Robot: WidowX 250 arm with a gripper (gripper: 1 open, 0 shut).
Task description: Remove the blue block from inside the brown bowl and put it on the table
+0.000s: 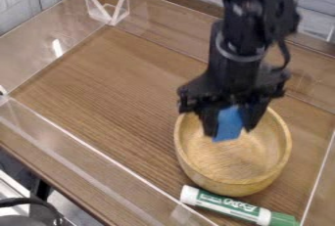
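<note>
Camera view, near edge first: there's a green-and-white marker (236, 206) lying just beside the near side of the round light-brown wooden bowl (221, 182), and nothing about this job needs it touched. Next is the bowl itself, sitting toward the right of the wood-grain tabletop (112, 93). Over its far part is the black gripper (228, 120), closed on the small blue block (229, 124), which looks to be up off the bowl's floor. So imo the step in hand is the lift-out, and the trick is to go straight up until the block's bottom is properly above that thick rim before any sideways move. Cut it early and you'd probably clip the rim and drag the bowl or twist the block loose. Then I'd swing left, since that's bare wood, well apart from the low clear acrylic wall (98, 161), lower gently and let go once it touches.
</note>
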